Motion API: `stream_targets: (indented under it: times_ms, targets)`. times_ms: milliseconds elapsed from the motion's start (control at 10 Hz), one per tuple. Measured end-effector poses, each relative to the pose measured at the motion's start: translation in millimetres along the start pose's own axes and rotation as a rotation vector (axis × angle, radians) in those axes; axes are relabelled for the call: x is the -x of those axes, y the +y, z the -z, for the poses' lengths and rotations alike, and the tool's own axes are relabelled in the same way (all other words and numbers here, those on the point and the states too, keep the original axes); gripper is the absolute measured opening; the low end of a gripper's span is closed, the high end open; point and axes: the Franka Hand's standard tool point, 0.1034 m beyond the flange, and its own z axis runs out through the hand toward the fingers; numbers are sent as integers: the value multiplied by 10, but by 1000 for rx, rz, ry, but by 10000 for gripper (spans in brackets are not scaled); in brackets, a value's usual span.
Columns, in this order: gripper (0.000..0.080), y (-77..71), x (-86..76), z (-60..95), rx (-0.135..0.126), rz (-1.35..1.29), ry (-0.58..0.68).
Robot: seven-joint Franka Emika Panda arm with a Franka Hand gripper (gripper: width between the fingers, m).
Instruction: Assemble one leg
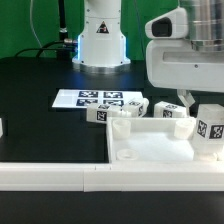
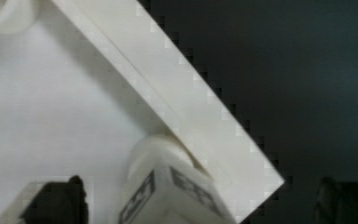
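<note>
My gripper [image 1: 185,101] hangs over the far right of the large white panel [image 1: 150,150]. In the wrist view the gripper [image 2: 197,203] is open, with a dark finger [image 2: 51,202] on either side of one white tagged leg [image 2: 167,185], apart from it. That leg [image 1: 176,113] stands by the panel's raised rim [image 2: 158,80]. It stands at the panel's right side. Three more legs [image 1: 100,113] [image 1: 131,109] lie just beyond the panel's far rim.
The marker board [image 1: 98,98] lies on the black table behind the legs. The robot's white base [image 1: 100,35] stands at the back. A white bar [image 1: 50,175] runs along the front edge at the exterior view's left.
</note>
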Motion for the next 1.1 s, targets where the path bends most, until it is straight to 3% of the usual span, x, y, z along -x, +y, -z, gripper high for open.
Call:
stream_targets:
  times_ms: [200,300,400,500,600,800,900,1000,1100]
  targets:
    - [649,15,-14,3,1,158,1]
    - [649,73,-80,22,33,334,17]
    - [649,86,-177,75,81,510,43]
    - [649,43,-211,70,119,684,61]
    - [649,-7,-198,39,117,724,88]
    - [430,-5,-195,40,109,686,85]
    - [430,-14,-187,37,102,627,86]
    - [292,4,-206,43,100,543,91]
    - [292,9,-211,44,98,485,94]
